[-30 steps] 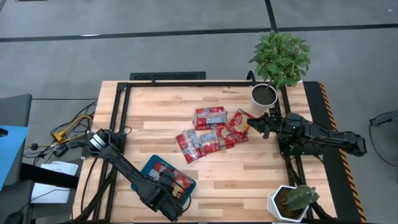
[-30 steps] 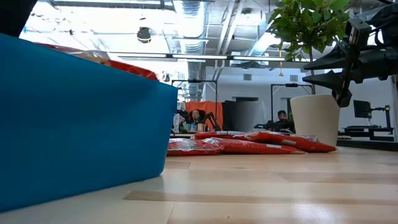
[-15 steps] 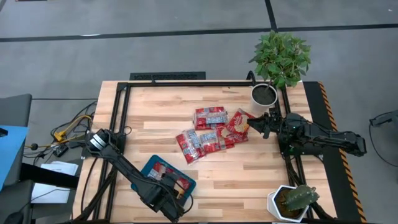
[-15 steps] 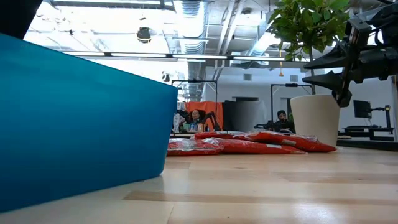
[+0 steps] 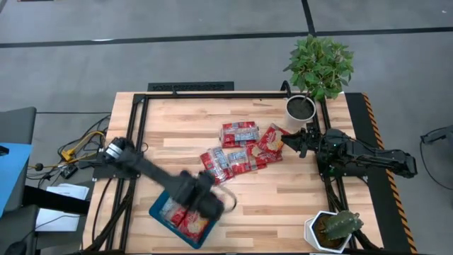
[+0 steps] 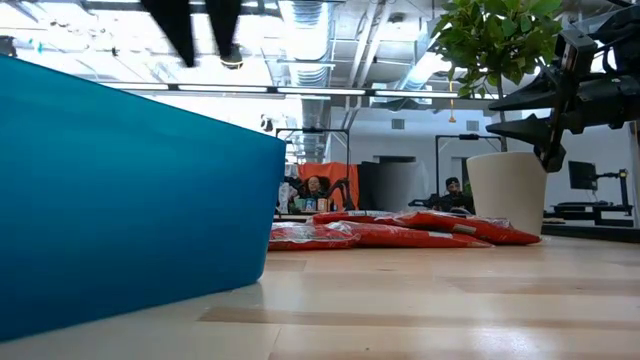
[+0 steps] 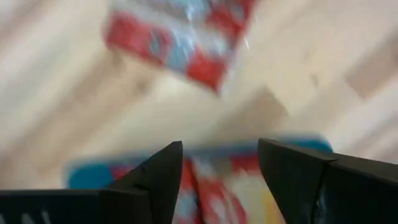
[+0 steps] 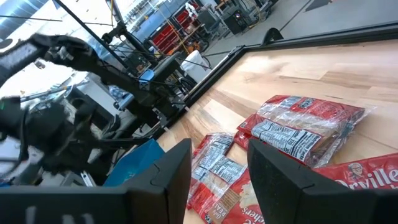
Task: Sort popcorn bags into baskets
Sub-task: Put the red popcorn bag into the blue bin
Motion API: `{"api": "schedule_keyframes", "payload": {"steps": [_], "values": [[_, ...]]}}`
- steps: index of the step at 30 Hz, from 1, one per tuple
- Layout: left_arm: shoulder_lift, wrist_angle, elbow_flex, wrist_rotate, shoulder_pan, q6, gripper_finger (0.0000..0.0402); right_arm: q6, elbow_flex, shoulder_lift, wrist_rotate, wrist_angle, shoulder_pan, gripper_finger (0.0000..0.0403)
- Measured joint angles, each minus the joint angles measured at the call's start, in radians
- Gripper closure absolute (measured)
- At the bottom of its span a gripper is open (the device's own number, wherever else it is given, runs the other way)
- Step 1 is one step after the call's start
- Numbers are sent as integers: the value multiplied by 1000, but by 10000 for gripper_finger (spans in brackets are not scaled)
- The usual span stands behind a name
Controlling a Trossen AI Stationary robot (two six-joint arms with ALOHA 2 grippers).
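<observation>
The teal-blue tray (image 5: pixel 159 212) stands near the table's front edge, left of the middle, with red popcorn bags (image 5: pixel 187 221) lying in it. Several more bags (image 5: pixel 237 152) lie flat in a loose pile at mid-table. My left gripper (image 5: pixel 212 202) hangs open above the tray's far right part (image 7: pixel 81 174), nothing between its fingers. In the low view it shows high over the tray wall (image 6: pixel 130 200). My right gripper (image 5: pixel 296 142) hovers open just right of the pile, pointing at the bags (image 8: pixel 298 127) and touching none.
A white pot with a leafy plant (image 5: pixel 301 108) stands just beyond my right gripper. A second white pot with a cactus (image 5: pixel 333 228) is at the front right corner. A black rail frame (image 5: pixel 191 94) rims the table. People sit in the room behind (image 6: pixel 315 190).
My left gripper has opened and let a popcorn bag drop into the tray; the bag no longer shows above the tray's rim. The gripper has then risen and swung from the table's near edge toward the pile. My right arm has kept still.
</observation>
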Motion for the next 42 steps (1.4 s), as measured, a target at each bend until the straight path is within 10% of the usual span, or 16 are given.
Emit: {"api": "schedule_keyframes", "payload": {"steps": [7,17,36,42], "values": [[-12,76,-18,-29,214,600,204,0,0,0,0,0,0,215],[-15,289,-183,238,313,1425,204,-30,0,0,0,0,0,217],[-19,679,-580,454,495,1953,206,-71,0,0,2,0,-3,214],[-24,720,-642,417,501,1972,277,-45,0,0,2,0,-3,220]]}}
